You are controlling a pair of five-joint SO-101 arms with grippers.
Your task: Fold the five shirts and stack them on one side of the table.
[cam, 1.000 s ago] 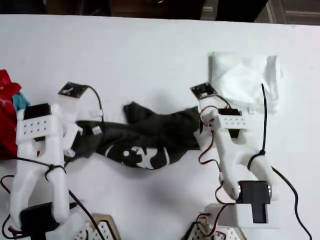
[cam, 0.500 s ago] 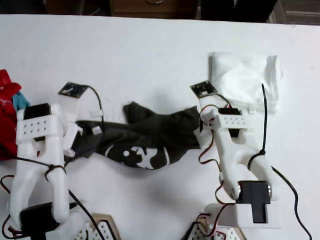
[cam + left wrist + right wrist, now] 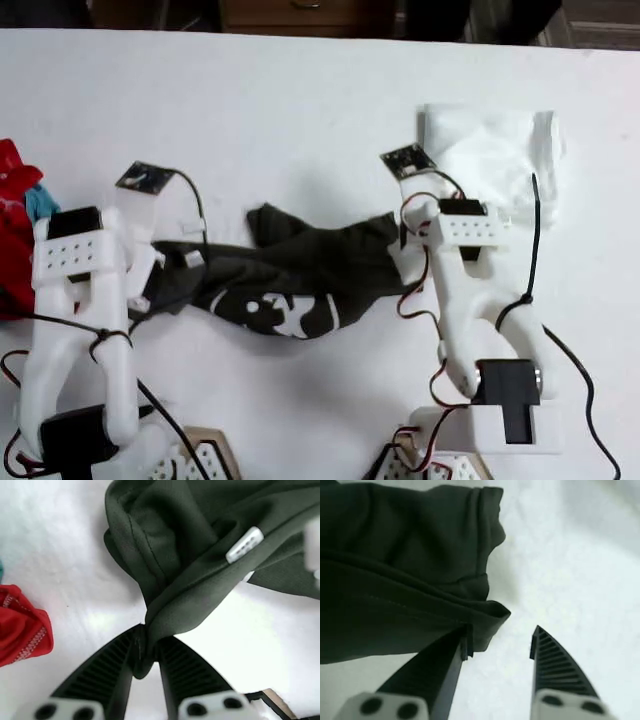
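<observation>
2 arms at a white table (image 3: pixel 300 90), seen from the high view.

Far left edge of the frame: red shirt (image 3: pixel 14 235), crumpled in a heap, with a bit of teal cloth (image 3: pixel 36 200) showing at its upper right.

Left gripper (image 3: pixel 145 642), lower left of the frame: fingers pinched together on a bunched fold of the dark green shirt (image 3: pixel 300 265), cloth squeezed between them. A white label (image 3: pixel 244 545) sits on the shirt nearby.

The dark green shirt lies stretched across the centre of the frame between the 2 arms, rumpled, with its white print (image 3: pixel 290 312) face up along the lower edge.

Right gripper (image 3: pixel 501 641), right of centre: fingers spread wide, gripping nothing. 1 finger touches the shirt's hem and the other is over bare table.

Upper right: white shirt (image 3: pixel 490 155), folded flat, just beyond the right arm.
</observation>
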